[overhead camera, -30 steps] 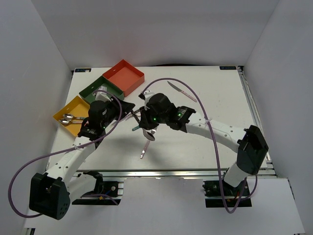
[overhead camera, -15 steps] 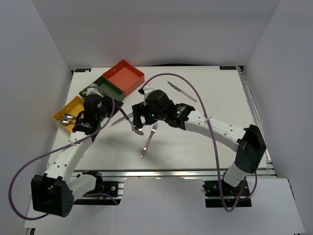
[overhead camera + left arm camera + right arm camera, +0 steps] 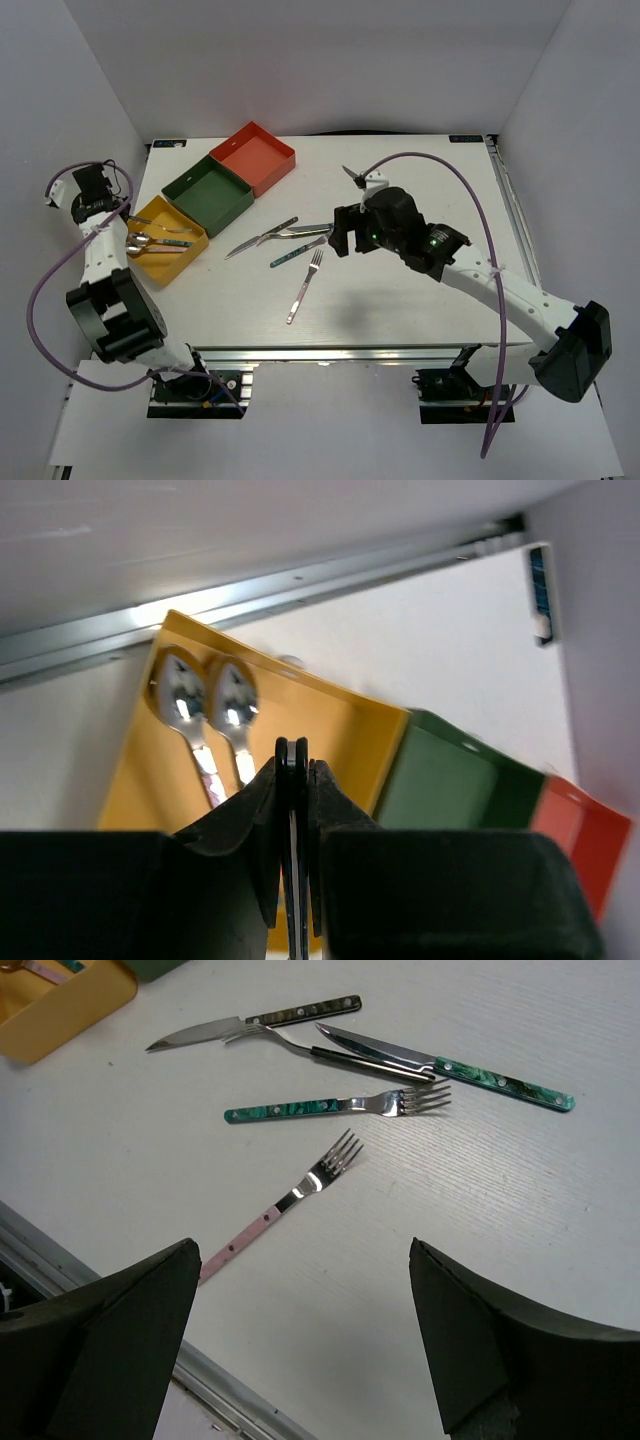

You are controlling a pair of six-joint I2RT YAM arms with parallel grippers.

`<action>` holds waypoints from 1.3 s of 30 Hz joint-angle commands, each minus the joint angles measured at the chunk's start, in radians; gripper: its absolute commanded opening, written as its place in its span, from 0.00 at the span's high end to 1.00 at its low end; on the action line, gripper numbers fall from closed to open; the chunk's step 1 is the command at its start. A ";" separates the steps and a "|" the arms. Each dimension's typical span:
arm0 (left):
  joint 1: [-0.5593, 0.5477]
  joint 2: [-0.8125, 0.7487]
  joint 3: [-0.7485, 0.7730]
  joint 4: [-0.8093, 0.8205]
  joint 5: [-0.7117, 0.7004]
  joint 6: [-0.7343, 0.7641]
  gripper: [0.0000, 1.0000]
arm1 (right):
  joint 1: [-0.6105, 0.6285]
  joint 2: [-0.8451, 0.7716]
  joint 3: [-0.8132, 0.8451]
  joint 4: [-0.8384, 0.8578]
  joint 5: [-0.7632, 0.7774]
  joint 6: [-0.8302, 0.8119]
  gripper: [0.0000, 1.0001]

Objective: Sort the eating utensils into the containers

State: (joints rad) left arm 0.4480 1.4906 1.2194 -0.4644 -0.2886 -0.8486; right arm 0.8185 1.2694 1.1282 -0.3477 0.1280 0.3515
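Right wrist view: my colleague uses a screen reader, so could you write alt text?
The open right gripper hangs above five loose utensils on a white table: a pink-handled fork nearest, a teal-handled fork beyond it, then two knives and one more. A yellow tray's corner shows top left.

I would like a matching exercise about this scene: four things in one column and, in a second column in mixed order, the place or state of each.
Things:
1. two spoons
2. pink-handled fork
3. dark green tray
4. right gripper

Places or states:
A. wide open
B. in the yellow tray
C. lying on the table
D. empty, between the yellow tray and the red-orange tray

Pairs: 1-B, 2-C, 3-D, 4-A.
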 commanded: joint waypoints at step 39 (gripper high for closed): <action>-0.345 -0.656 -0.495 0.098 0.348 0.424 0.02 | -0.564 1.094 0.848 -0.149 -0.134 -0.575 0.13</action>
State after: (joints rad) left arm 0.1150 0.7963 0.7235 -0.4019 0.0151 -0.4587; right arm 0.2680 2.3524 1.9236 -0.4526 0.0521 -0.1097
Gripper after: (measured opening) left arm 0.982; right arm 0.872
